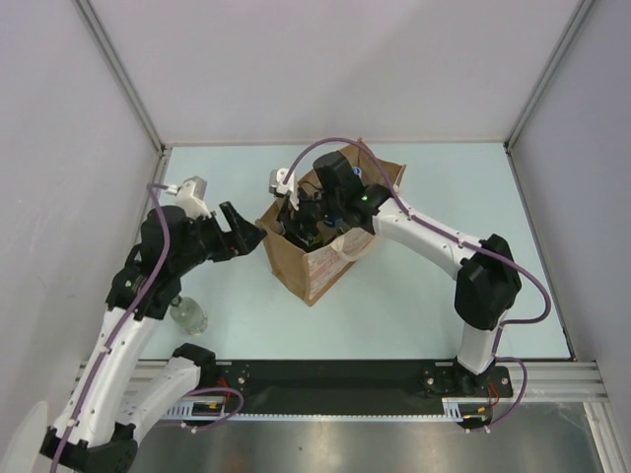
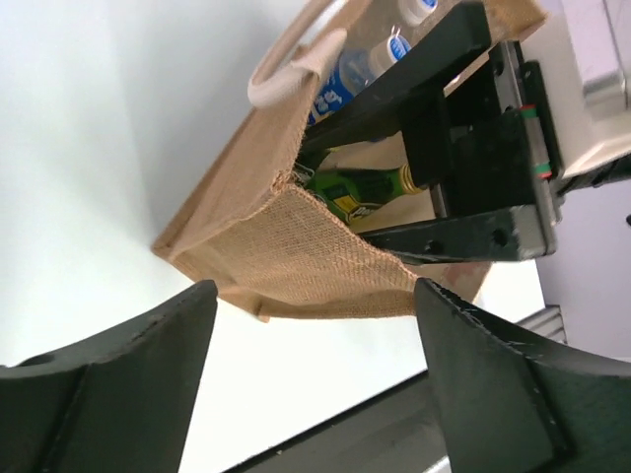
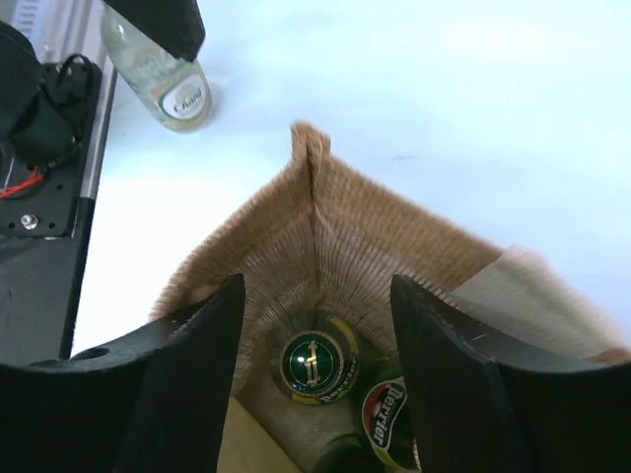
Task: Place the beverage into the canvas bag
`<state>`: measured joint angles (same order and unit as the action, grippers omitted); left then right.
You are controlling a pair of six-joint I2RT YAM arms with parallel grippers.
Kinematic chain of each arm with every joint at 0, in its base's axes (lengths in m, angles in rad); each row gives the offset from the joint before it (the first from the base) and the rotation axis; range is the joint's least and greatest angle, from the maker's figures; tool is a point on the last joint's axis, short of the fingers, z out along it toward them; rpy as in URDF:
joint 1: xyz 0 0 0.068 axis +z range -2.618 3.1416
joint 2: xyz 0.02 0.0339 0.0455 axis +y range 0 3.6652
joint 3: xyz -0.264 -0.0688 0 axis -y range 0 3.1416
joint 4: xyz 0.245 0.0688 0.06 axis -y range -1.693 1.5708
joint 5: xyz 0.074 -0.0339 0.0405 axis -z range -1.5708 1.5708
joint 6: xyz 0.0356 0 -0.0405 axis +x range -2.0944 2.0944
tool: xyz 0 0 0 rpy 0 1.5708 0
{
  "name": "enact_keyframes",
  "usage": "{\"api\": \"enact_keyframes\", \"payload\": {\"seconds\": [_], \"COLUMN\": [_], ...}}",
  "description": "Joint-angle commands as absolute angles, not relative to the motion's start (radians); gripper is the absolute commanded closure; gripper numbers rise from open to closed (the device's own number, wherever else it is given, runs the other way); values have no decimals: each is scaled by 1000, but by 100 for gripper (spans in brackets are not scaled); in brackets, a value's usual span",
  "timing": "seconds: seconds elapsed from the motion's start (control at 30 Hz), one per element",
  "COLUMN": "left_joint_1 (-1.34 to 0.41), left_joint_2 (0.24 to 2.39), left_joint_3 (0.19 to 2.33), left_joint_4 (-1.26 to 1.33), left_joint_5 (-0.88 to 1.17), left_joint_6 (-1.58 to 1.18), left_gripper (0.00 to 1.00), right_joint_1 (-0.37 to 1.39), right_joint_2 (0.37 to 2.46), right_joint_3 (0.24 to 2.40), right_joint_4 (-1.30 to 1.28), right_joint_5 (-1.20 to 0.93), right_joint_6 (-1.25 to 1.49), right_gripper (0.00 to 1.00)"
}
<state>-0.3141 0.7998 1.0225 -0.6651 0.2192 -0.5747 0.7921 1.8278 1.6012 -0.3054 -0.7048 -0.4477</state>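
The tan canvas bag (image 1: 317,258) stands open mid-table, with cream handles (image 2: 284,71). My right gripper (image 1: 299,219) is open and reaches down into its mouth; in the right wrist view it (image 3: 317,296) hangs empty over a green Perrier bottle (image 3: 313,362) standing in the bag's corner, with a second Perrier label (image 3: 385,414) beside it. The left wrist view shows a green bottle (image 2: 363,187) and a blue-labelled bottle (image 2: 345,81) inside the bag (image 2: 306,256). My left gripper (image 1: 246,232) is open and empty, just left of the bag's corner (image 2: 315,374).
A clear glass bottle (image 1: 188,315) with a pale label stands on the table by the left arm, also seen in the right wrist view (image 3: 166,81). A black rail (image 1: 325,379) runs along the near edge. White walls enclose the pale-blue table.
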Motion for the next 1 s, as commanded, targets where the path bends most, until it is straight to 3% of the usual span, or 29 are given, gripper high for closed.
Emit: {"api": "enact_keyframes", "payload": {"seconds": [0.0,0.13,0.47,0.63,0.97], "left_joint_1": [-305,-307,-305,-305,-305], "left_joint_2": [706,652,526,499,506], "left_joint_3": [1060,1042,994,1005,994], "left_joint_4": [-684,-718,-877,-1067,-1252], "left_joint_5": [134,75,-187,-383,-526], "left_joint_6": [-537,-540,-598,-698,-854], "left_gripper": [10,0,0,0,6], "right_joint_1": [801,782,669,632,542], "right_joint_2": [1737,1709,1640,1560,1502], "right_joint_3": [1684,1723,1855,1810,1726], "right_joint_4": [-311,-373,-603,-640,-601], "right_joint_5": [-752,-753,-801,-758,-773], "right_joint_6": [-434,-445,-537,-571,-506], "right_gripper": [32,29,24,21,21]}}
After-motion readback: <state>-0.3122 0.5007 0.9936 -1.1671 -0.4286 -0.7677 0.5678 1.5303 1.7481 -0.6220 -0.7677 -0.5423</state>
